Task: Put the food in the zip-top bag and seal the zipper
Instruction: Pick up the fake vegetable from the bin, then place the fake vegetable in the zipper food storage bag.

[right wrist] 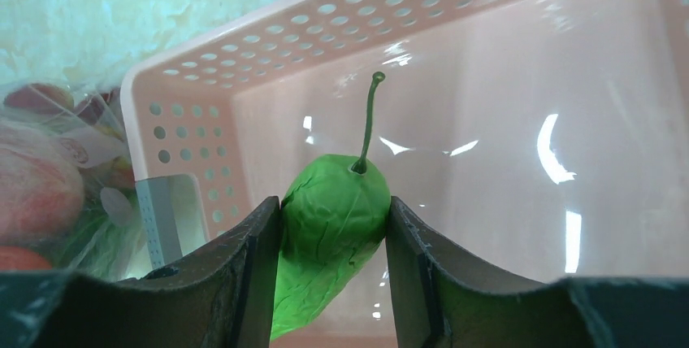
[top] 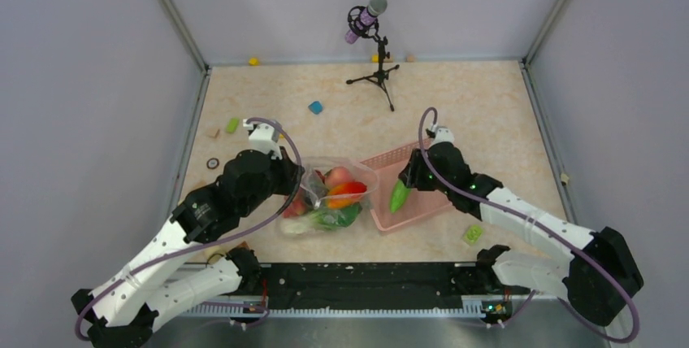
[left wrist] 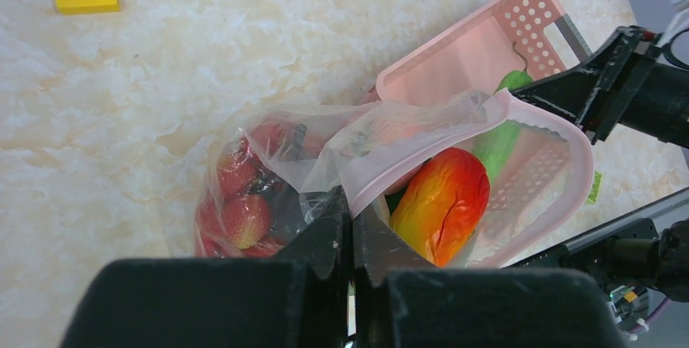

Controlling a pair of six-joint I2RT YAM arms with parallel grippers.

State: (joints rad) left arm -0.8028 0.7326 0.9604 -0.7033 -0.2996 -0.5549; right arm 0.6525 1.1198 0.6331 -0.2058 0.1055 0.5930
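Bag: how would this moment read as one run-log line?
left claw shut on bag | right claw shut on green vegetable at basket | bag open, mango inside

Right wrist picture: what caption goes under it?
Right pincer squeezing a crinkly green stemmed vegetable in the pink perforated plastic basket.

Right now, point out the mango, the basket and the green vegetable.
mango [left wrist: 443, 202]: left wrist view, middle of its red-orange skin.
basket [right wrist: 390, 15]: right wrist view, perforated far wall.
green vegetable [right wrist: 333, 210]: right wrist view, fat end below the stem.
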